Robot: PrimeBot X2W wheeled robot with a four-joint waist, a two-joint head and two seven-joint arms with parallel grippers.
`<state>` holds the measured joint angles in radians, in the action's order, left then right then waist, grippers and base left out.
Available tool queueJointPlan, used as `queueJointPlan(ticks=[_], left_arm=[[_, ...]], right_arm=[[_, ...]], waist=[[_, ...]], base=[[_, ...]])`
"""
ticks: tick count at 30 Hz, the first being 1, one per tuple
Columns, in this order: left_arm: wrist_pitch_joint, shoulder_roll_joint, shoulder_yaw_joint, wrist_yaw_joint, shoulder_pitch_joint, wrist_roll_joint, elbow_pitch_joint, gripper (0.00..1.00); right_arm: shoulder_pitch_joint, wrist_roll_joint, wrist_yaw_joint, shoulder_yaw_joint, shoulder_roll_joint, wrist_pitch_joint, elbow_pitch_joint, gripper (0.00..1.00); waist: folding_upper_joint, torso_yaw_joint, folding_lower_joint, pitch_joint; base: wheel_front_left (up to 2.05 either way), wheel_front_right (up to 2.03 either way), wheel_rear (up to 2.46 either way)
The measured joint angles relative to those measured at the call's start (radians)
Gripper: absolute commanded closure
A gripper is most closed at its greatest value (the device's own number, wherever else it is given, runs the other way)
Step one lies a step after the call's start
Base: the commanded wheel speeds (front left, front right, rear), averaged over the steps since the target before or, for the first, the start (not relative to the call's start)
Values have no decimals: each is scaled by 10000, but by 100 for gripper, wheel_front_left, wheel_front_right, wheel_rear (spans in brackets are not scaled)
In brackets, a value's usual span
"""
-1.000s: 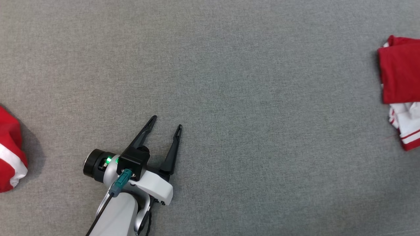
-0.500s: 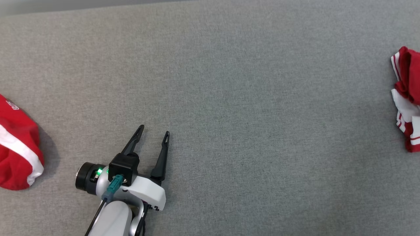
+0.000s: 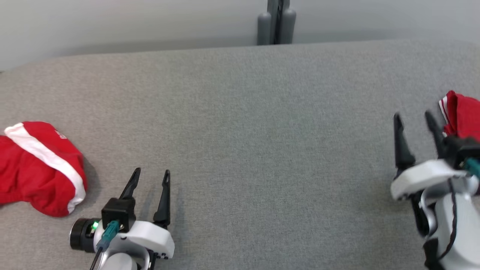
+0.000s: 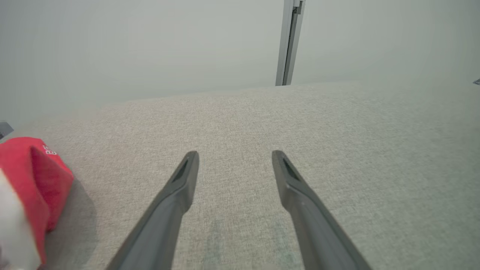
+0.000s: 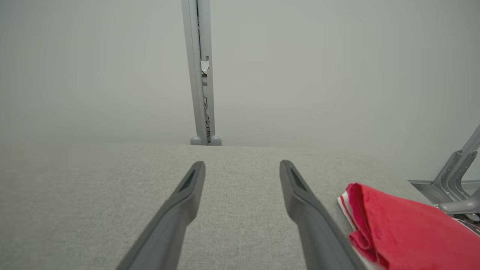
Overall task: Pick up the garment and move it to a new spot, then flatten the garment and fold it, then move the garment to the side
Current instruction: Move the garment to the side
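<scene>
Head view has the big grey padded surface (image 3: pixel 240 157) taking up most of the frame, with a pale wall (image 3: pixel 112 26) behind it. Way over on the left sits a crumpled red-and-white piece (image 3: pixel 41 168). At the far right edge is the red garment (image 3: pixel 463 110), white stripes along its hem, partly cut off by the frame. My read is that the right one is the task's garment, parked off to the side, so the move-aside step looks pretty much done. Next move would probably be backing that arm off clean without snagging any cloth. Right gripper (image 3: pixel 411 115) is just beside it, fingers spread and holding nothing. Left gripper (image 3: pixel 151 171) sits near the crumpled piece, also spread and empty. A thin grey post (image 3: pixel 276 22) stands at the back edge, well out of anyone's way.
</scene>
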<state>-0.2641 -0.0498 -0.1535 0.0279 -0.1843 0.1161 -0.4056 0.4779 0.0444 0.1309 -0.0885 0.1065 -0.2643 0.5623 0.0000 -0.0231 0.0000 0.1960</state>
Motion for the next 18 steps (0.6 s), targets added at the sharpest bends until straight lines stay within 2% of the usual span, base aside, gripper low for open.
queueJointPlan(ticks=[4,10,18], left_arm=[[0,6,276,115,303,144,0,0],[0,10,746,221,906,263,-52,0],[0,10,1283,174,1569,178,21,0]], right_arm=[[-873,88,0,247,-186,2,-73,0],[-2113,228,-2,-190,-468,2,-514,0],[-2875,485,0,94,-564,2,-640,0]], waist=[[0,185,0,-443],[0,478,0,-1237],[0,530,0,-2090]], base=[[0,0,0],[0,0,0],[0,0,0]])
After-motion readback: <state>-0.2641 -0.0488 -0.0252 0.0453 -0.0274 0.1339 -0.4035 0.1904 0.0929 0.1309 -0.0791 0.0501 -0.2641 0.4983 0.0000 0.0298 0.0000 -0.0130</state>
